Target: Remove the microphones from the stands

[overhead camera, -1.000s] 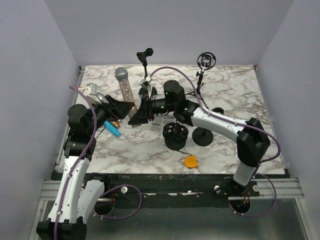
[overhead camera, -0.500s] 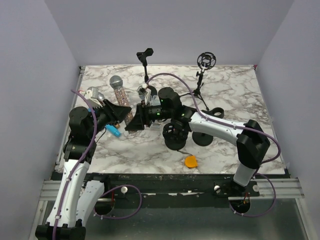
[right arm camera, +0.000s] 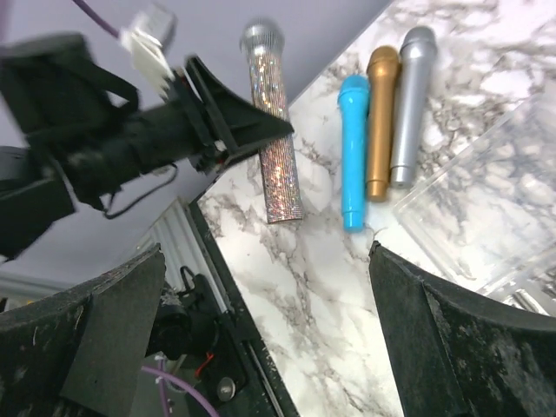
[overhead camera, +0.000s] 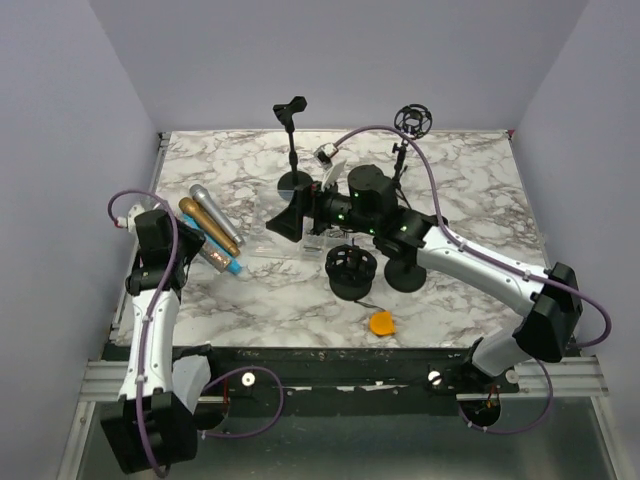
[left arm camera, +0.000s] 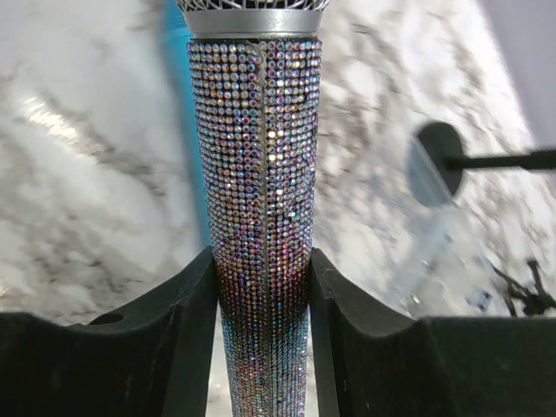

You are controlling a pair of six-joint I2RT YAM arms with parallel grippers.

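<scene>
Jaws on your left gripper [left arm camera: 263, 269] clenched the glitter mic [left arm camera: 261, 130]; right gripper [right arm camera: 268, 252] gaped empty. Slick rhinestones: it could've slipped w/ any fast swing.

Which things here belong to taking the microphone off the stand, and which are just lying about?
Job: glitter mic, shut in the left gripper; clip stand; right gripper, open.
Lying about: silver mic, gold mic, blue mic, shock-mount stand, orange disc.
</scene>
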